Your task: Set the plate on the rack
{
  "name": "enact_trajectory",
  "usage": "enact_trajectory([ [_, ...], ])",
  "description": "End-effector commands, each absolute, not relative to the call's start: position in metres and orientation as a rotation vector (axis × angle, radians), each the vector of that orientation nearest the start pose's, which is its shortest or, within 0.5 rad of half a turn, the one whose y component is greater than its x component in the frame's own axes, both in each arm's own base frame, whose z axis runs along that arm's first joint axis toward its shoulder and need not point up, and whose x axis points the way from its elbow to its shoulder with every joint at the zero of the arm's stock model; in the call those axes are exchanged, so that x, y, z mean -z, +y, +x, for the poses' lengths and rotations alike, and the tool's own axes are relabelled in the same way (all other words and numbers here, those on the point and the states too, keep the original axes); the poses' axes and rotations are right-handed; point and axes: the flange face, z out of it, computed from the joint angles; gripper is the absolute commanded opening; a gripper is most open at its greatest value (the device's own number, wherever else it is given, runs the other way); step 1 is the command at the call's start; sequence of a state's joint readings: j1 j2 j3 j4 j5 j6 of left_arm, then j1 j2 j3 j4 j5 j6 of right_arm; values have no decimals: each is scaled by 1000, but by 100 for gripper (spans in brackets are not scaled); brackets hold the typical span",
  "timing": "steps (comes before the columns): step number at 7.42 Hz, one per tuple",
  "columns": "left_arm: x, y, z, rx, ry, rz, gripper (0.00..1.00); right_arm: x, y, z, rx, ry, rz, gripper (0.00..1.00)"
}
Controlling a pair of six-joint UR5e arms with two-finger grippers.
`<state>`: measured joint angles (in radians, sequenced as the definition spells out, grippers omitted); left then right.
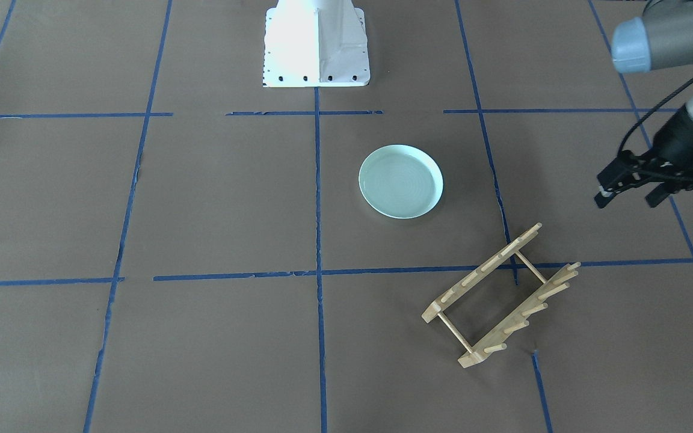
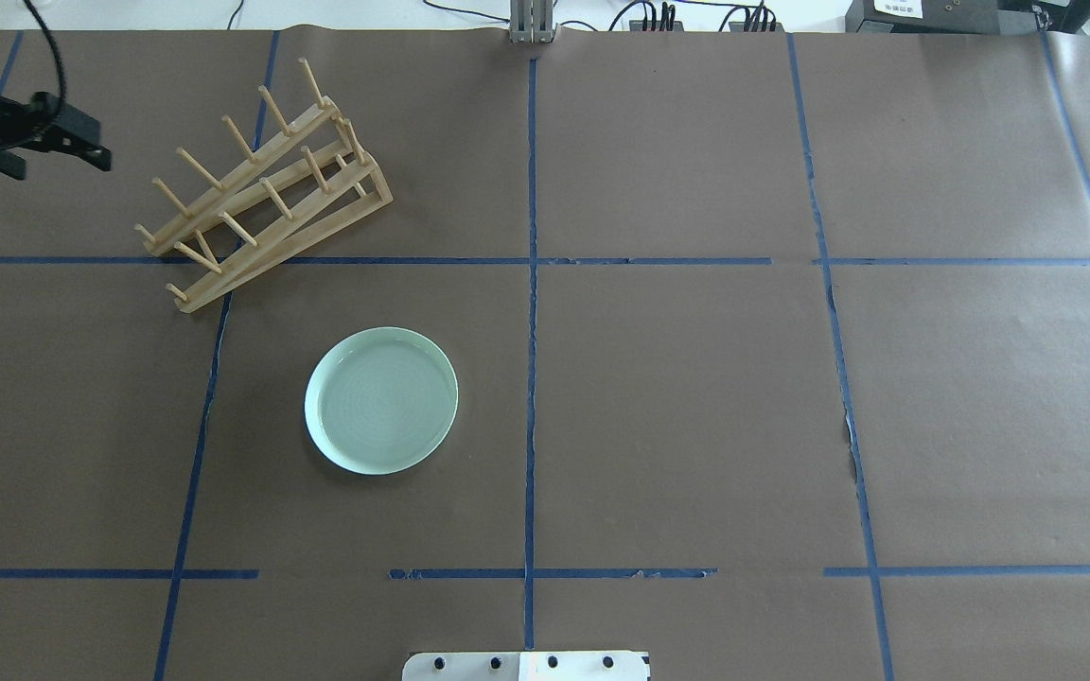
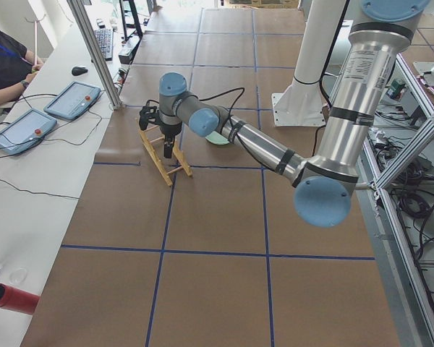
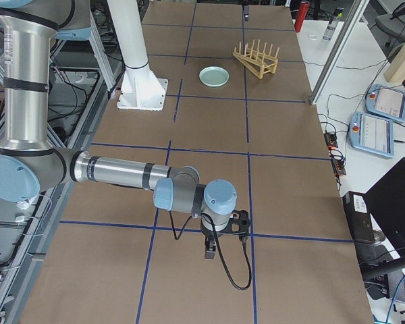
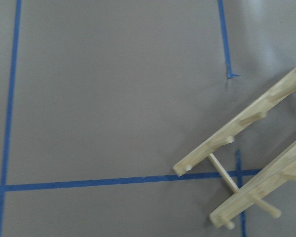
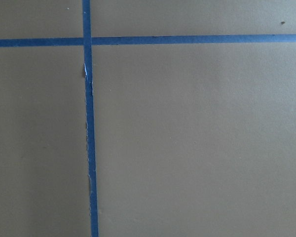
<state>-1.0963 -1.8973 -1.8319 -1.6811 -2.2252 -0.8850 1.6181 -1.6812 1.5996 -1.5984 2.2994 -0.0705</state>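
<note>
From the overhead view I have the plate [image 2: 381, 400] lying flat and face up on the table [image 2: 696, 426], at about 5 o'clock from the rack [image 2: 261, 189] and clear of it. Nothing is touching it. The left gripper [image 2: 39, 151] hangs at 9 o'clock of the rack, well apart from the plate, its jaws spread and empty. The right gripper [image 4: 210, 254] shows only in the far side view, low over bare table, and its jaws are apart.

The plate looks like glazed ceramic, though the glare makes that hard to confirm. I would expect it to be stiff, fairly heavy for its size, slick and easy to chip. Lying flat, the raised rim is the only hold. I would pinch it at the 10 o'clock edge, one finger inside and one outside, firmly enough that it cannot swing. The rack looks light and may slide when the plate meets its pegs
</note>
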Motion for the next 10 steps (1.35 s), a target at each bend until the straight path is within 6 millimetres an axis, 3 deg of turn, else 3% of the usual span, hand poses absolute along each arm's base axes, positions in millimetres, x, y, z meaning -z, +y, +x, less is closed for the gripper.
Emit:
enact_trajectory([
  [1, -239, -556, 332, 271, 872, -29, 100, -701, -431, 88, -18, -733, -61, 100],
  [2, -212, -551, 388, 305, 831, -72, 100, -701, -432, 87, -16, -733, -61, 100],
  [3, -203, -548, 443, 324, 798, -129, 99, -701, -431, 88, -18, -733, -61, 100],
  [4, -208, -545, 494, 347, 730, -134, 99, -701, -431, 88, -18, -733, -61, 100],
  [5, -217, -509, 544, 318, 691, -170, 97, -702, -431, 88, -18, -733, -62, 100],
  [7, -227, -493, 569, 305, 669, -197, 55, -701, -431, 88, -18, -733, -61, 100],
  [9, -237, -487, 583, 289, 665, -204, 44, -701, -432, 87, -16, -733, -61, 100],
  [10, -239, -483, 586, 284, 662, -206, 44, -701, -431, 88, -18, -733, -61, 100],
])
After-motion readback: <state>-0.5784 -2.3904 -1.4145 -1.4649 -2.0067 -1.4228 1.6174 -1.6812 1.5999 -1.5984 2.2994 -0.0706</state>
